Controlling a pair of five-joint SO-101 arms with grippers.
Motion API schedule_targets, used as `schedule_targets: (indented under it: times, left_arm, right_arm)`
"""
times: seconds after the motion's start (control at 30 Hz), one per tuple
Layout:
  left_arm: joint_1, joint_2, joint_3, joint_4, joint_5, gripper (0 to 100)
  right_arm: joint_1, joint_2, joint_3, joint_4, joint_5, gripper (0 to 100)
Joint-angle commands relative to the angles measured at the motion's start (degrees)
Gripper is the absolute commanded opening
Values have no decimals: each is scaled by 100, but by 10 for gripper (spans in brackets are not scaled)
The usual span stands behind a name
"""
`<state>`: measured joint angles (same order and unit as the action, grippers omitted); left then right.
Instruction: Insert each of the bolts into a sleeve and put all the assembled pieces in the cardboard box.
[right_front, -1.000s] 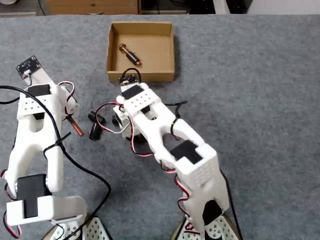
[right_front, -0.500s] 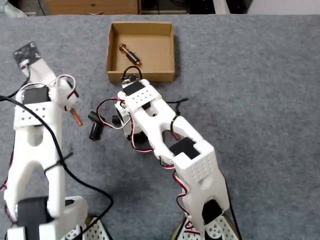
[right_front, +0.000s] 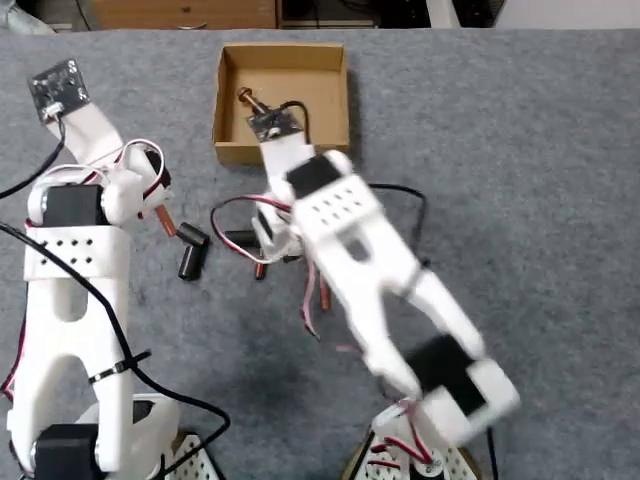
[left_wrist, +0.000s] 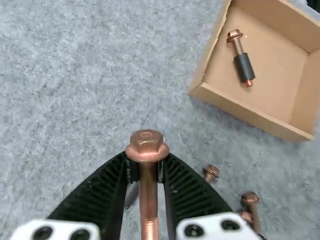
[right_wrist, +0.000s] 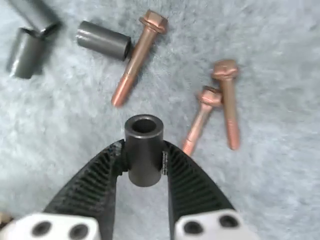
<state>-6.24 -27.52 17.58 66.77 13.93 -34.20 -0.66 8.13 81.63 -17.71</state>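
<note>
A bolt is gripped by the left end effector, a sleeve by the right end effector; insertion is judged next, requiring shank-to-bore alignment.

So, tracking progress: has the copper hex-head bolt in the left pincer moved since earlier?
Yes, the copper hex-head bolt has moved slightly nearer the open brown cardboard box.

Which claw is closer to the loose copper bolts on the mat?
Right. The right gripper, with a sleeve, hangs by the loose bolts; the left gripper, gripping another bolt, is farther off.
</note>
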Motion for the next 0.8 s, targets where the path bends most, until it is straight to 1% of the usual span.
schedule_targets:
  times: [0.0,0.13,0.23,0.33,0.4,0.5,0.6,0.67,0.77]
  left_arm:
    - [158,-189,-598,141,-44,19]
    - [281,-198,-774,132,-18,19]
    - [404,-233,-914,132,9,19]
    - [413,-242,-1196,132,378,19]
    - [413,-198,-1398,141,404,19]
    - [615,-198,-1459,105,404,19]
    - [958,-189,-1415,105,396,19]
    - [1266,-207,-1266,-9,396,19]
    - [1591,-242,-923,-422,334,19]
  right_arm:
    - [198,-1569,453,-26,404,2]
    - [233,-3073,1095,-70,1081,2]
    - [251,-4356,1815,-519,1670,2]
    - [251,-5701,2888,-1530,2040,1]
    - [251,-6545,3846,-2488,2171,1]
    - [251,-7714,5402,-3982,2189,1]
    - [233,-8690,6747,-5125,2145,1]
    - [215,-9235,7451,-5582,2110,1]
    - [215,-9947,8207,-5758,1714,1]
